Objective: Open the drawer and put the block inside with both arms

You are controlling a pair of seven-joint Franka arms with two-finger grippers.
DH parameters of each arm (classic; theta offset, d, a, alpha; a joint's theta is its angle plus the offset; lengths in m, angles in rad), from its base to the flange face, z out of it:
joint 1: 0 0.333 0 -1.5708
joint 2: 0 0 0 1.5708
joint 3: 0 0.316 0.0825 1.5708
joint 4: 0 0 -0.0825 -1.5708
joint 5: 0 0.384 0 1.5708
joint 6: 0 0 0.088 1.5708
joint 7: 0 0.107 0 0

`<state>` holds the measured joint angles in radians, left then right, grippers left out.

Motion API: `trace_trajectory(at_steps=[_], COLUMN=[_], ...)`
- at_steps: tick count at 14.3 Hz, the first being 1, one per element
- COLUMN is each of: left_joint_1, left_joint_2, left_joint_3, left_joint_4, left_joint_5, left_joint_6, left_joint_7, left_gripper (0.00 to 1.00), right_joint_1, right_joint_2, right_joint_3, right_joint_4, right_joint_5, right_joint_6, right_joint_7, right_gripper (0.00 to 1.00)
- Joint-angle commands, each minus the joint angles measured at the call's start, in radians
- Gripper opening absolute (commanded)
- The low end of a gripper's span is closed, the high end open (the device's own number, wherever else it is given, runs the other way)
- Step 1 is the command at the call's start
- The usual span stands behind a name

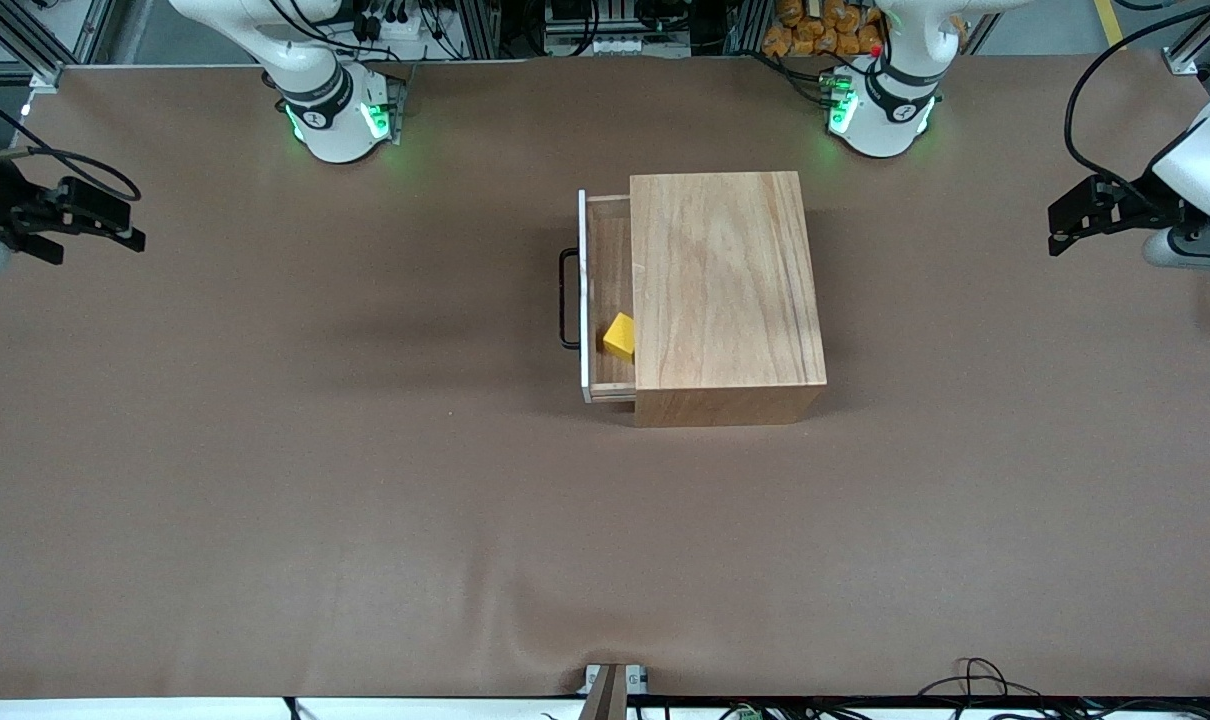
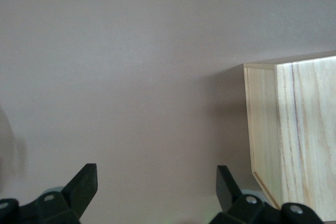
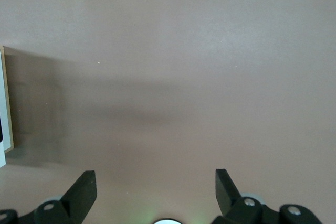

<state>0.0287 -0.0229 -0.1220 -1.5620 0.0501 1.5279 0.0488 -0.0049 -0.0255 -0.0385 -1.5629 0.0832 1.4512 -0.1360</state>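
The light-wood box point(image 1: 725, 290) stands mid-table. Its drawer point(image 1: 610, 300) is slid partly out toward the right arm's end, with the pale front panel and black bar handle point(image 1: 568, 298) facing that way. The yellow block point(image 1: 619, 335) lies inside the drawer, half under the box's top. My right gripper point(image 1: 133, 238) is open and empty, up over the table's edge at its own end; the right wrist view point(image 3: 156, 182) shows bare table and the drawer front point(image 3: 4, 129). My left gripper point(image 1: 1058, 240) is open and empty over its end; the left wrist view point(image 2: 156, 182) shows the box point(image 2: 291, 135).
The brown table cover point(image 1: 365, 500) lies all round the box. The two arm bases point(image 1: 340, 120) point(image 1: 880, 115) glow green along the table edge farthest from the front camera. Cables lie at the nearest edge point(image 1: 975, 680).
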Motion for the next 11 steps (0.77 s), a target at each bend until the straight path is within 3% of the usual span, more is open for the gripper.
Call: trace_trajectory(at_steps=[1,11], left_joint_1=[0.017,0.017], left_joint_2=[-0.017,-0.025], left_joint_3=[-0.014,-0.022], left_joint_4=[-0.001,0.002], left_joint_5=[-0.016,-0.019], left_joint_6=[-0.009,-0.071], left_joint_7=[-0.012,-0.078], left_gripper=[1.00,1.00], right_joint_1=[-0.010,-0.018], right_joint_2=[0.001,-0.024], right_joint_3=[0.022,0.014], right_joint_4=[0.030,0.018], right_joint_5=[-0.057,-0.080], right_joint_6=[-0.026,-0.045], right_joint_7=[-0.013,-0.008], right_gripper=[1.00,1.00])
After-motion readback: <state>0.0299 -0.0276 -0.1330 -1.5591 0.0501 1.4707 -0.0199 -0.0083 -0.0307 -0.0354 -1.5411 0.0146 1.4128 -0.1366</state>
